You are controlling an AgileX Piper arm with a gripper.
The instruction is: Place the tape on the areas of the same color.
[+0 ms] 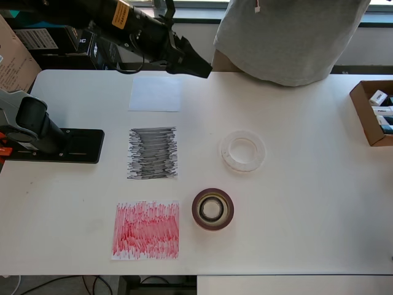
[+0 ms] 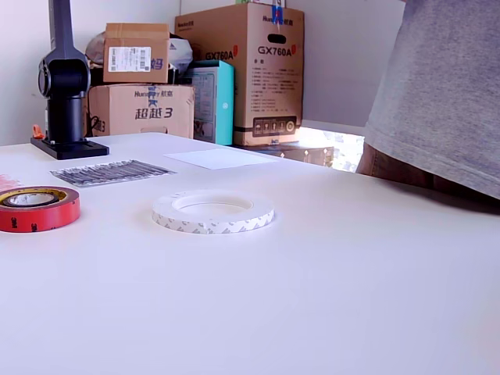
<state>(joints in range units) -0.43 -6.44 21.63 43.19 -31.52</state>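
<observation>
In the overhead view a whitish translucent tape ring (image 1: 243, 150) lies flat on the white table (image 1: 307, 209), right of the scribbled black-grey patch (image 1: 152, 153). A dark red-brown ring (image 1: 212, 209) lies right of the scribbled red patch (image 1: 146, 230), and a small black ring (image 1: 211, 209) appears to sit inside it. The plain white patch (image 1: 155, 93) is at the far side. My gripper (image 1: 195, 64) hangs above the table's far edge, just right of the white patch, holding nothing I can see. The exterior view shows the whitish ring (image 2: 212, 212), the red ring (image 2: 35, 208), the black-grey patch (image 2: 111, 172) and the white patch (image 2: 221, 158). The gripper is out of that view.
The arm's black base (image 1: 46, 136) stands at the overhead view's left, also in the exterior view (image 2: 64, 86). A person in a grey shirt (image 1: 288, 37) stands at the far edge. An open cardboard box (image 1: 372, 112) sits at the right edge. Cartons (image 2: 242, 74) are stacked beyond the table.
</observation>
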